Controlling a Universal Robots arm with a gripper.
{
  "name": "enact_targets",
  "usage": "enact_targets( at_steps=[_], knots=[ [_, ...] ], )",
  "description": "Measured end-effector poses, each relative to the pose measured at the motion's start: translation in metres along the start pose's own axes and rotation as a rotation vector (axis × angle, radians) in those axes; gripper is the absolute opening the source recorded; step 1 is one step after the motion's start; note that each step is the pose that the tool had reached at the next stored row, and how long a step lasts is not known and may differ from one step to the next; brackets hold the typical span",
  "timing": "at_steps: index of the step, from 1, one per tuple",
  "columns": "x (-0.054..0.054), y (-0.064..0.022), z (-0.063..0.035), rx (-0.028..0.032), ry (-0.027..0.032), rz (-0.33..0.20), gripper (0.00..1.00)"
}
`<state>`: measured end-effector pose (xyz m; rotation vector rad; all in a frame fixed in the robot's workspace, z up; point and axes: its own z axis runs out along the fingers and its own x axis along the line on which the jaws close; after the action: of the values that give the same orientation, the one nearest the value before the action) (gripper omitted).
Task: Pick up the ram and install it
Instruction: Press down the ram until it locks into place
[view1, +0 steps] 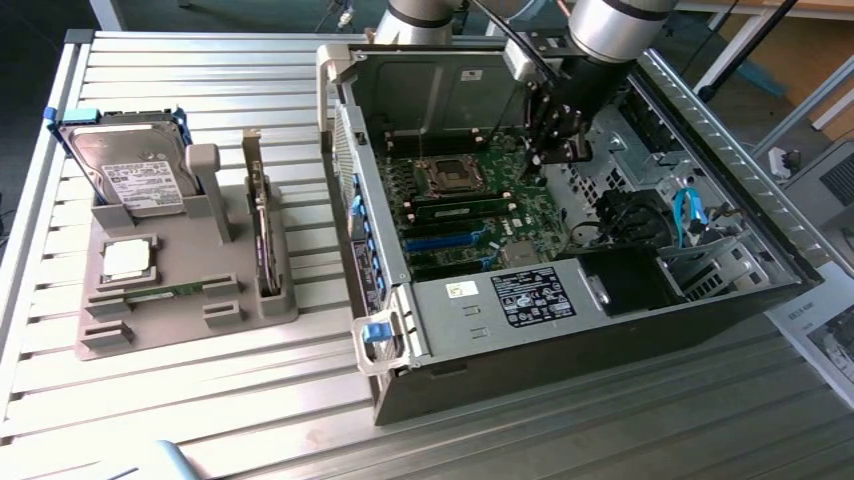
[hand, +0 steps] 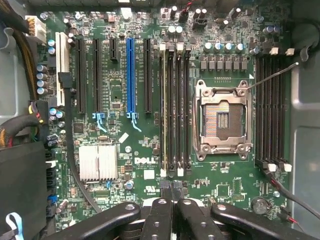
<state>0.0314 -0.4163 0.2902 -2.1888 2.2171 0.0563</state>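
A: So where are we with the ram?
B: We see it seated in a slot beside the CPU socket. Our end effector hangs just over the motherboard, fingers pinched together, holding nothing.

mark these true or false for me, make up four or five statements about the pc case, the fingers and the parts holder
1. The fingers are shut with nothing between them. True.
2. The processor socket holds a chip. False: it is open and empty, with its contact field bare.
3. A hard drive stands in the gray fixture outside the computer case. True.
4. The fingers hang over the gray fixture. False: they are inside the computer case, above the motherboard.
5. All the long expansion slots on the motherboard are black. False: one of them is blue and one is white.
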Motion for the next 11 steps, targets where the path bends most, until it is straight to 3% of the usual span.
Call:
enact_targets(
  at_steps=[11],
  knots=[
    [0.001,-0.0002,0.0267,0.0000,0.0000,0.000,0.10]
  ],
)
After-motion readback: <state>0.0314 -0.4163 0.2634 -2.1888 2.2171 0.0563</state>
